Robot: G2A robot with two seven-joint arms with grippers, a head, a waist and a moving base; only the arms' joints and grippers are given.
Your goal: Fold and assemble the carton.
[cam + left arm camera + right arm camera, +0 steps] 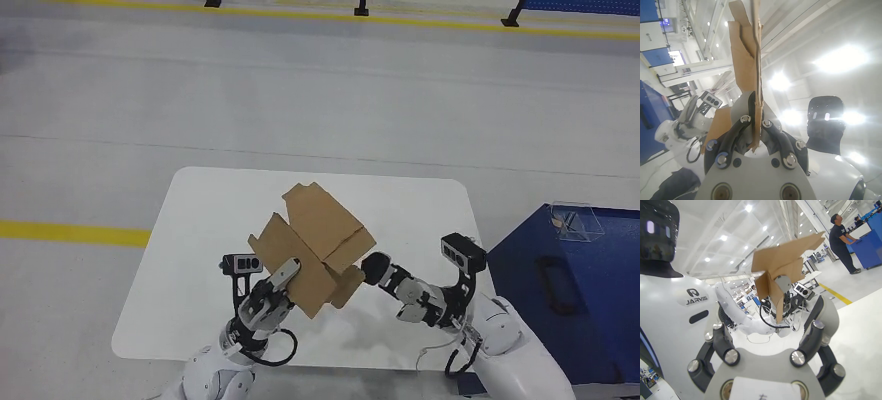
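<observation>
1. The left hand (756, 102) is clamping tight on the lower edge of the carton (315, 245), with its two fingers pressing the cardboard from both sides.
2. The carton is hanging in the air over the near middle of the white desk (200, 230). It is tilting and partly unfolded, and its brown flaps are sticking out in several directions.
3. The right hand (770, 303) is gaping wide and gripping nothing.
4. In the top view the right hand is sitting just beside the carton's near right flap. Whether it is touching the cardboard I cannot tell.
5. In the right wrist view the carton is showing beyond the parted fingers, and the left hand's grey finger is pinching a folded panel.
6. A blue cabinet (570, 290) is standing off the desk's right edge.
</observation>
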